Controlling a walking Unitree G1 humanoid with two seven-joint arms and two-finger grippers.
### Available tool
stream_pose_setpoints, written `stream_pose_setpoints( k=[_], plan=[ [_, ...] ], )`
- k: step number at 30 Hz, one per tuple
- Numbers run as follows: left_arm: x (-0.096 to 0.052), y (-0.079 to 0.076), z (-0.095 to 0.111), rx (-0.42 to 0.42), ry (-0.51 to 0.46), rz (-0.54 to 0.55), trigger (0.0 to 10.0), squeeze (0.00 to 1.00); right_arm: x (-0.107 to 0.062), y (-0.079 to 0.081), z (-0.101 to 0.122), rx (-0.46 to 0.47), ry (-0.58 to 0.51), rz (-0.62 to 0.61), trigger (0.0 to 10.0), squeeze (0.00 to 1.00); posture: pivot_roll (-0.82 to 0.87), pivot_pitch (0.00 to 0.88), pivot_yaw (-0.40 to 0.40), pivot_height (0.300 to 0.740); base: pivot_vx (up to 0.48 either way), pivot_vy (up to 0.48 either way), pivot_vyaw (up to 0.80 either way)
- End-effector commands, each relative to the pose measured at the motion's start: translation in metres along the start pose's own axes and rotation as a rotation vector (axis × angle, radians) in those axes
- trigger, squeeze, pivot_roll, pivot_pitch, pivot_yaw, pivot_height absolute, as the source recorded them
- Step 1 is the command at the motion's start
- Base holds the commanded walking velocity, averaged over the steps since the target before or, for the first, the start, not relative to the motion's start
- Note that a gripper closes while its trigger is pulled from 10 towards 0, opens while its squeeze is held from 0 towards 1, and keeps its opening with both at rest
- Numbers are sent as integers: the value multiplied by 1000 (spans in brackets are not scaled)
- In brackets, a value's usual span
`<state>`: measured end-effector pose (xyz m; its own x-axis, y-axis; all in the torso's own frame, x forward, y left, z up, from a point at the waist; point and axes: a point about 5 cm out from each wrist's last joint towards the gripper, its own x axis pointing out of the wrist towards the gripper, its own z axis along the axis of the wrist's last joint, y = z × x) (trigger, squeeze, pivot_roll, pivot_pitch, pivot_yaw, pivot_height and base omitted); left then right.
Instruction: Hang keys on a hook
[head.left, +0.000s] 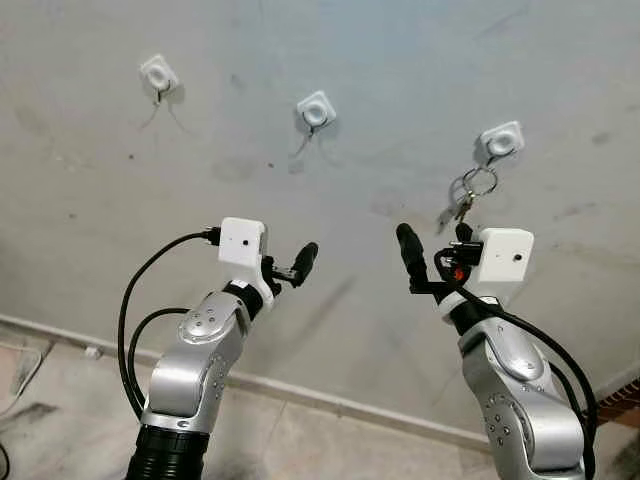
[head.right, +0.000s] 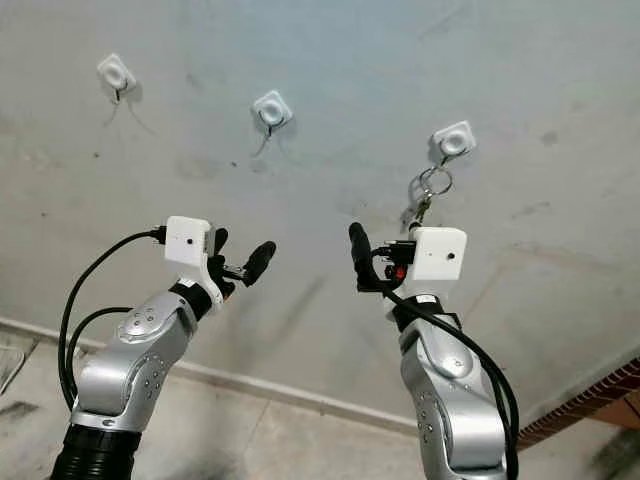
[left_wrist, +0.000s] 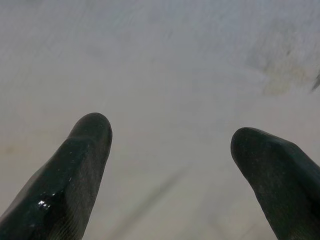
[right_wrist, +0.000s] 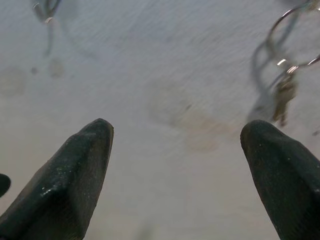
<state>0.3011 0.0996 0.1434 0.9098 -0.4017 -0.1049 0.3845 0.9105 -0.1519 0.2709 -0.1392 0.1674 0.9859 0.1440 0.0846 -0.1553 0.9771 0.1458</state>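
Three white hooks are fixed to the grey wall: a left hook (head.left: 159, 74), a middle hook (head.left: 316, 110) and a right hook (head.left: 501, 140). A ring with keys (head.left: 468, 195) hangs from the right hook. My right gripper (head.left: 436, 245) is open just below and slightly left of the keys, with nothing between its fingers. In the right wrist view the keys (right_wrist: 282, 95) dangle beyond one fingertip (right_wrist: 280, 165), apart from it. My left gripper (head.left: 285, 262) is open and empty, raised toward the bare wall below the middle hook.
A pale skirting strip (head.left: 300, 395) runs along the foot of the wall above the tiled floor (head.left: 60, 420). Brickwork (head.right: 600, 395) shows at the lower right. Black cables (head.left: 135, 300) loop off my left arm.
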Motion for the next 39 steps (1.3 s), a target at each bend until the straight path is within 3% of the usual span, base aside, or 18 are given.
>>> stream_pose_setpoints(
  k=[1,19,33,39],
  plan=[
    [1,1,-1,4,1,14,10000,0,-1,-3,3,-9,-12,-11,10000,0,78,0,-102,740,-405,0,0],
    [1,0,-4,0,1,11,10000,0,-1,-5,2,-16,-7,-12,10000,0,78,0,-108,740,-349,0,0],
    [-1,-3,-8,-35,9,-7,10000,0,-2,-5,2,-20,-3,-2,10000,0,81,0,-117,740,0,0,0],
    [-1,-2,-8,-41,14,-6,10000,0,-1,-4,2,-20,-2,1,10000,0,82,0,-116,740,0,387,0]
  ],
)
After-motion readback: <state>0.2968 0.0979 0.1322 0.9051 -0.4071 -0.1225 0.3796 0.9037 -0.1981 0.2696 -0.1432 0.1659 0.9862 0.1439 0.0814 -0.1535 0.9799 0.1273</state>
